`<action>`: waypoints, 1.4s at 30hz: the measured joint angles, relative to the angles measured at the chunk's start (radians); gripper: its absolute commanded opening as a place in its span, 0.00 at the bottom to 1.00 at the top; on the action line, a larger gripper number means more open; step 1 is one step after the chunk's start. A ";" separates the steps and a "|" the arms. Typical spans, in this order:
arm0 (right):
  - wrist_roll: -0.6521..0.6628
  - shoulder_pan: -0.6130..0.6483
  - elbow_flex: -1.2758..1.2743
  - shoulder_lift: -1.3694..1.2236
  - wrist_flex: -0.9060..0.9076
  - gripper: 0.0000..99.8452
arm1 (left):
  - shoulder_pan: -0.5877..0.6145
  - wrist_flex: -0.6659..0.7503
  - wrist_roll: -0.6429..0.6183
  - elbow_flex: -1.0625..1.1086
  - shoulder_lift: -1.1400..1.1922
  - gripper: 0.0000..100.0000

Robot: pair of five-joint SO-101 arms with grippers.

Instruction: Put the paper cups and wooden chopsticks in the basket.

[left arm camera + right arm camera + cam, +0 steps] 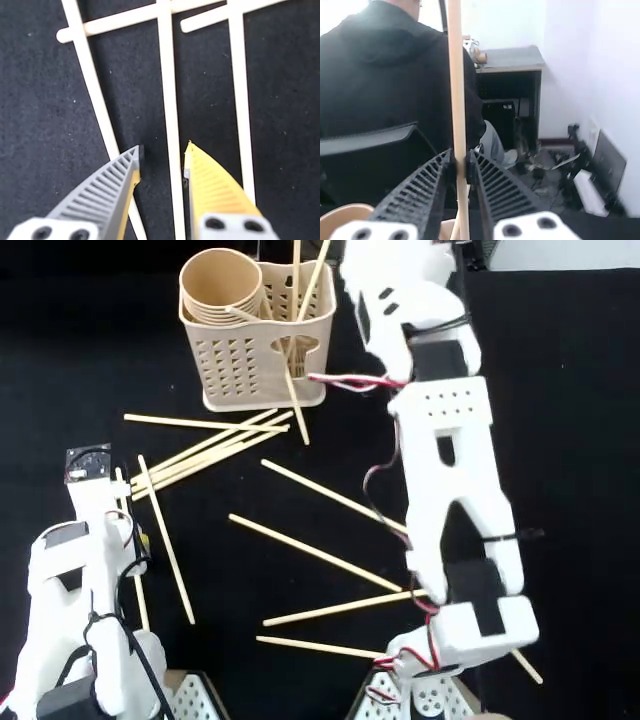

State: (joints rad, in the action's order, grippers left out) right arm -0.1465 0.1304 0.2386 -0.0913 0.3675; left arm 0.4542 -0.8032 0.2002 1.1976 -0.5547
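At the basket [250, 365]: right gripper [459, 161] clamped tight on an upright chopstick [455, 75].
Inside it: paper cups [220, 285] stacked at one end, a few sticks standing beside them.
Left gripper [163, 146]: low over the black table [40, 100], fingers spread, a flat chopstick [167, 90] lying between them.
Table: loose chopsticks [312, 552] scattered in front of the basket.

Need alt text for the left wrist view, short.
The left gripper, jaws open, straddles one wooden chopstick lying on black cloth. Flanking chopsticks run along both sides, and crossing chopsticks lie beyond the jaws.
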 measured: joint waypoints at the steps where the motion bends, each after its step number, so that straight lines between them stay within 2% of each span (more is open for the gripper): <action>1: -0.025 -0.003 0.005 -0.014 0.000 0.01 | -0.005 0.003 0.000 0.000 0.000 0.16; 6: -0.058 0.000 0.006 -0.037 0.000 0.01 | -0.011 0.005 0.000 0.000 0.000 0.16; 24: -0.058 0.025 0.031 -0.043 -0.006 0.01 | -0.011 0.005 0.000 0.000 0.000 0.16; 38: -0.092 0.028 -0.080 -0.083 -0.009 0.01 | -0.011 0.006 0.000 0.000 0.000 0.16; 42: 0.003 0.032 -0.080 -0.098 -0.009 0.02 | -0.011 0.006 0.000 0.000 0.000 0.16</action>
State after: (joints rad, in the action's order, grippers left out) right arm -0.1435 0.1626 0.1588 -0.1895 0.3583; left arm 0.4434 -0.7971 0.2002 1.1976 -0.5547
